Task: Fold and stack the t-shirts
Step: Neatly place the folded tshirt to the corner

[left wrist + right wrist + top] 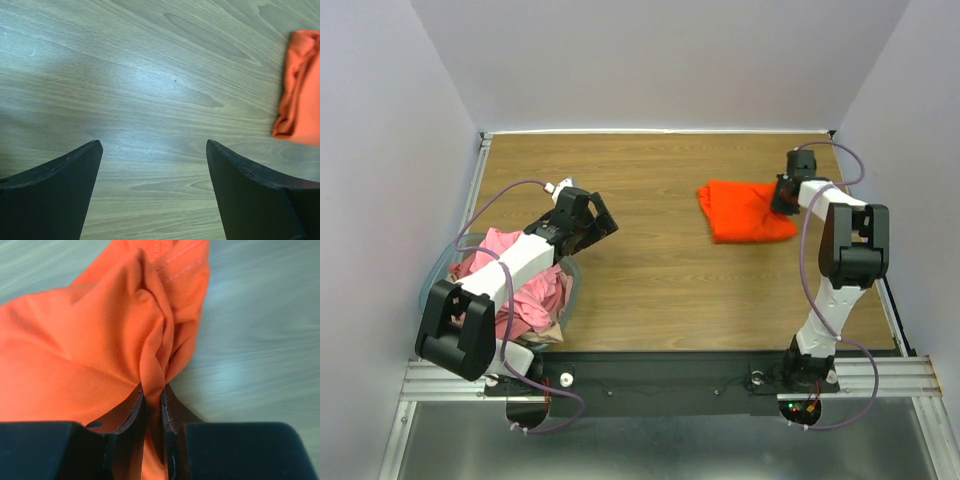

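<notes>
Pinching one bright orange-red cotton t-shirt (75, 340) between right gripper (152, 390) jaws — holding left gripper (153, 143) jaws wide apart.

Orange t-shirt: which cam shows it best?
Top external. It shows nearly the whole orange t-shirt, outline included. Right wrist sees only a bunched fold pinched in the right claw. Left wrist catches just one edge at frame right.

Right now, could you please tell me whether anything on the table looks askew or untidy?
The bright orange-red cotton t-shirt at the far right lies bunched and lopsided, one ridge pinched in the right gripper, jaws shut. Crumpled pink shirts are heaped in the clear plastic basket, near left.
</notes>
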Motion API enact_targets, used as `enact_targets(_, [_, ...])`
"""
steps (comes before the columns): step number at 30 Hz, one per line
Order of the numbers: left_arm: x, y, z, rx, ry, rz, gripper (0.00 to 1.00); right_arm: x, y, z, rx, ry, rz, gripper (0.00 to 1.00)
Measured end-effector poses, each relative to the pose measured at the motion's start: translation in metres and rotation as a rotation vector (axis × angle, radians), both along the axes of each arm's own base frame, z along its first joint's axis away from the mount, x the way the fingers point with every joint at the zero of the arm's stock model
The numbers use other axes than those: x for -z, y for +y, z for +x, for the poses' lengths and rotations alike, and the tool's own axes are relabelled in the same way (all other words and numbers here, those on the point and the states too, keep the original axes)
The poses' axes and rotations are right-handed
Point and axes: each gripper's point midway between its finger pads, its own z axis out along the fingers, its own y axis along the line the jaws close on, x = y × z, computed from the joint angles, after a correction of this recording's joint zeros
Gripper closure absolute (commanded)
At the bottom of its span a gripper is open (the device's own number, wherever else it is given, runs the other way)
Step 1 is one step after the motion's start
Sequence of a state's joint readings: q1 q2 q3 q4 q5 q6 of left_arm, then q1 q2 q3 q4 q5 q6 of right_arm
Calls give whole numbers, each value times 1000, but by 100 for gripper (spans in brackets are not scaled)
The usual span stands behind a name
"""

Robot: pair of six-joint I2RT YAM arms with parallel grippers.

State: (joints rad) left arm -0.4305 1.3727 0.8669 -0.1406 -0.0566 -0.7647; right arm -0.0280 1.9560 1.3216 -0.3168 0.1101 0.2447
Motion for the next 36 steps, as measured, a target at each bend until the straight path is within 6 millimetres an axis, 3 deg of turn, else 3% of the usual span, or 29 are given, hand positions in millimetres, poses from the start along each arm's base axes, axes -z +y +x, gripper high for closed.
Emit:
enact_targets(4, [-6,0,2,20,-10,19,2,-5,-62,-2,72,17,-76,100])
enact_targets(8, [-17,-1,7,35,-35,31,2,-7,-113,13,133,16,-156,100])
enact_targets(17, [-37,1,18,32,-82,54,2,-7,-163,56,206,-28,-178,100])
enact_targets(26, [-40,5,21,13,-73,78,2,-11,-189,118,258,-121,-174,98])
enact_targets(29, [-42,6,23,4,-77,84,2,-12,-193,130,259,-140,-179,84])
enact_targets(32, [-43,8,23,-3,-73,94,2,-13,-196,133,256,-138,-192,78])
enact_targets(34, [-45,9,24,-8,-73,100,2,-14,-197,135,251,-136,-200,50])
enact_targets(35, [-47,9,24,-11,-76,101,2,-15,-198,136,249,-137,-202,50])
enact_targets(36, [-47,10,24,-13,-73,104,2,-16,-198,136,247,-137,-205,19])
